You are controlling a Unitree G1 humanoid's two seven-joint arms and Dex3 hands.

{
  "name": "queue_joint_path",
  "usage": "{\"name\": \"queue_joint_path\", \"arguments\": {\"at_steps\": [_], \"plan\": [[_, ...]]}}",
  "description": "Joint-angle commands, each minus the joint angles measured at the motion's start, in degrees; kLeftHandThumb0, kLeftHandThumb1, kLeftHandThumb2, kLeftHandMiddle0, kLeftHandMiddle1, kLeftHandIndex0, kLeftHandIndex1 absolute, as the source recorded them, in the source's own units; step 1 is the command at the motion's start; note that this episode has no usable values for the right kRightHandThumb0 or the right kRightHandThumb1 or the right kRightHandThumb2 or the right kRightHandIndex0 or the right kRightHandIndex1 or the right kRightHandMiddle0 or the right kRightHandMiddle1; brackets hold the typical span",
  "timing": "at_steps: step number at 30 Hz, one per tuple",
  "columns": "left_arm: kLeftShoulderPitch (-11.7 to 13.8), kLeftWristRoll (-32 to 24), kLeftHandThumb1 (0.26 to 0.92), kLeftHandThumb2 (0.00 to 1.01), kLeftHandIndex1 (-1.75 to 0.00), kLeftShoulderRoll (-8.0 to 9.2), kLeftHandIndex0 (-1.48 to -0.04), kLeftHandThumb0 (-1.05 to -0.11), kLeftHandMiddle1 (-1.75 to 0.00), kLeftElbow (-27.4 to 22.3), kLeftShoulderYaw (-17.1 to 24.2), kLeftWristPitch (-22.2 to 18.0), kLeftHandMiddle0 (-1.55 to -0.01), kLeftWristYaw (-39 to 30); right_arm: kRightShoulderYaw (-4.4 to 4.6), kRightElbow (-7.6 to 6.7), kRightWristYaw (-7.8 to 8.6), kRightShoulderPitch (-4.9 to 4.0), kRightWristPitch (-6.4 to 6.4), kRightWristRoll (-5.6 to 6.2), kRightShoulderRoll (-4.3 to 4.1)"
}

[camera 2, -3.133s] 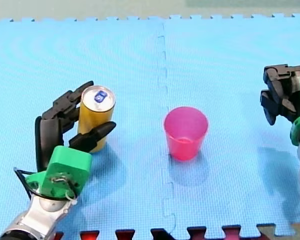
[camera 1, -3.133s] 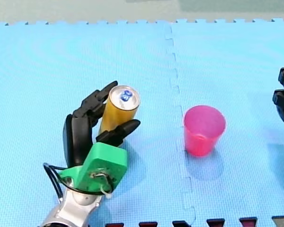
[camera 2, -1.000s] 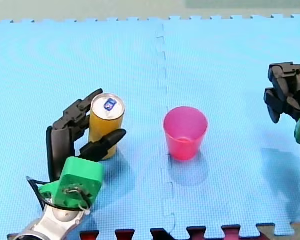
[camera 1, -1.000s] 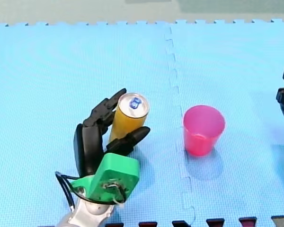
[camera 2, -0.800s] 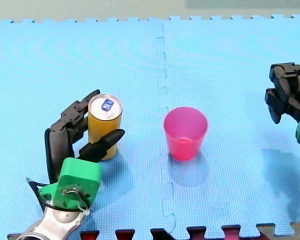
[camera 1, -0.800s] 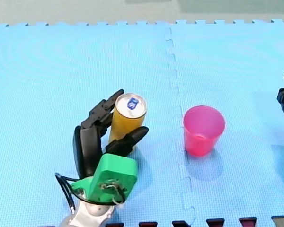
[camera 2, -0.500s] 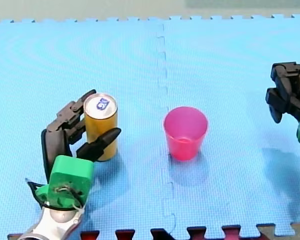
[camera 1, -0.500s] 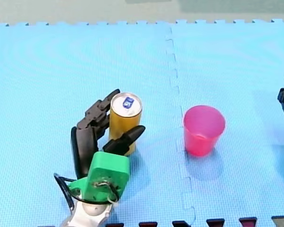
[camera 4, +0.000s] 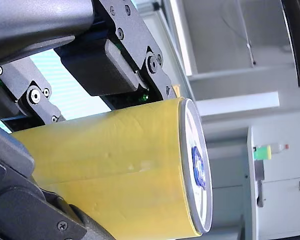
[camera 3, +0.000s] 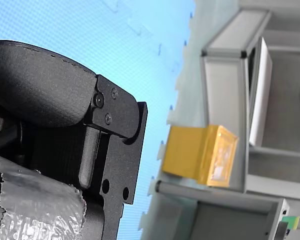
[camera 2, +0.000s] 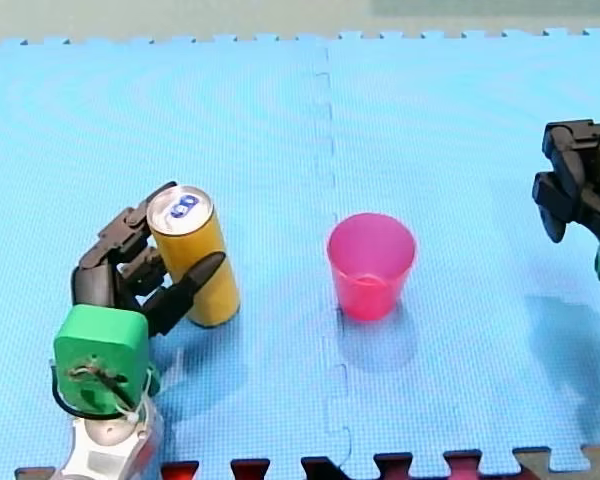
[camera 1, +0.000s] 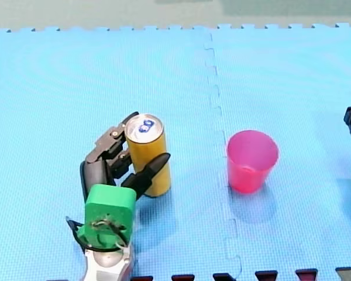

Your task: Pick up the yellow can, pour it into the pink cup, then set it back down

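Observation:
The yellow can (camera 1: pixel 150 158) stands left of the mat's middle seam, with its silver top leaning a little to the left. My left hand (camera 1: pixel 133 161) is shut on it, fingers on its left side and thumb across its front. Up close in the second wrist view, the can (camera 4: pixel 115 170) lies between the black fingers (camera 4: pixel 115 70). The pink cup (camera 1: pixel 251 161) stands upright and empty to the right of the can, apart from it. My right hand (camera 2: pixel 572 190) hovers at the right edge, holding nothing.
The blue foam mat (camera 1: pixel 58 88) has a jigsaw seam (camera 1: pixel 217 105) running between can and cup. Its front edge (camera 2: pixel 380 465) lies close below the cup. In the first wrist view a yellow box (camera 3: pixel 200 155) sits on grey framing beyond the mat's edge.
My left hand has tilted the can left, almost in place. The can's top, which leaned right, now leans left. The cup has not moved; the right hand has barely moved.

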Motion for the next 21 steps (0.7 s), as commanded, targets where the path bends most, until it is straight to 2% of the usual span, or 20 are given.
{"name": "queue_joint_path", "arguments": {"at_steps": [1, 2, 4, 6, 9, 14, 18, 21], "plan": [[-0.1, 2.9, 0.783, 0.00, 0.00, 1.96, -0.73, -0.552, 0.00, -0.3, -1.8, 1.4, -0.83, 1.4, -0.08, -0.13, -0.14, -0.36, -0.34, 0.08, -0.12], [-0.3, 4.1, 0.775, 0.00, 0.00, 2.50, -0.69, -0.615, 0.00, -0.4, -2.3, 1.9, -0.76, 2.3, -0.07, -0.13, -0.18, -0.36, -0.39, 0.08, -0.10], [-0.5, 7.1, 0.764, 0.00, 0.00, 3.53, -0.63, -0.668, 0.00, -0.8, -3.8, 2.8, -0.66, 5.2, 0.04, -0.15, -0.32, -0.31, -0.61, -0.06, -0.09], [-0.7, 10.0, 0.774, 0.01, 0.00, 4.64, -0.51, -0.780, 0.00, -1.2, -5.6, 3.8, -0.52, 7.5, 0.15, -0.13, -0.44, -0.32, -0.73, -0.17, -0.09], [-0.8, 12.8, 0.804, 0.01, 0.00, 6.01, -0.38, -0.917, 0.00, -1.7, -7.5, 5.9, -0.42, 9.4, 0.24, -0.14, -0.55, -0.27, -0.85, -0.23, -0.03], [-0.8, 14.0, 0.803, 0.00, 0.00, 6.99, -0.33, -0.979, 0.00, -2.5, -8.9, 7.7, -0.35, 10.1, 0.25, -0.20, -0.55, -0.07, -0.95, -0.13, -0.03], [-1.0, 15.5, 0.804, 0.00, 0.00, 7.87, -0.28, -1.035, 0.00, -3.0, -10.4, 9.9, -0.29, 11.0, 0.11, -0.16, -0.34, -0.16, -0.44, 0.11, 0.04], [-1.0, 16.4, 0.811, 0.01, 0.00, 8.22, -0.27, -1.047, 0.00, -3.6, -11.3, 11.1, -0.28, 11.9, 0.05, -0.10, -0.19, -0.18, -0.44, 0.19, 0.06]]}}
